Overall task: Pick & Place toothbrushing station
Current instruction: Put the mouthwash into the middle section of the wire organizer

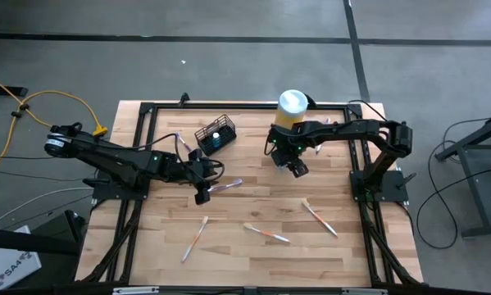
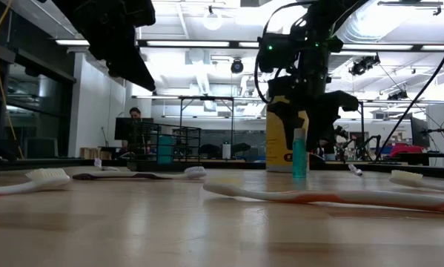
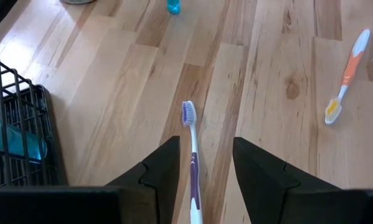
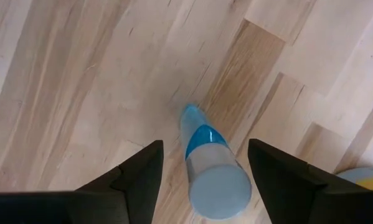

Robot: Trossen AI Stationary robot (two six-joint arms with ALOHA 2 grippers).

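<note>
The left claw [image 1: 215, 177] is hovering at centre-left of the high view over the pale wooden plank worktop [image 1: 253, 254], its two dark fingers [image 3: 163, 167] standing apart with a purple-and-white toothbrush [image 3: 192, 155] lying flat on the wood between them, not clamped. Just above it in that view, the small black wire-mesh holder [image 1: 215, 134] is sitting on the worktop toward the upper centre-left, with something teal showing inside it.

The right claw [image 1: 296, 166] is hanging at upper centre of the high view, just below the yellow cylindrical canister with a white lid [image 1: 291, 109]. Its fingers [image 4: 141, 172] are spread wide to either side of a small upright blue bottle with a pale cap [image 4: 206, 163], and gaps are showing on both sides, so nothing is gripped.

An orange-and-white toothbrush [image 3: 348, 76] is lying apart at the upper right of the left wrist view. Several more toothbrushes [image 1: 266, 234] are lying scattered across the lower half of the high view.
</note>
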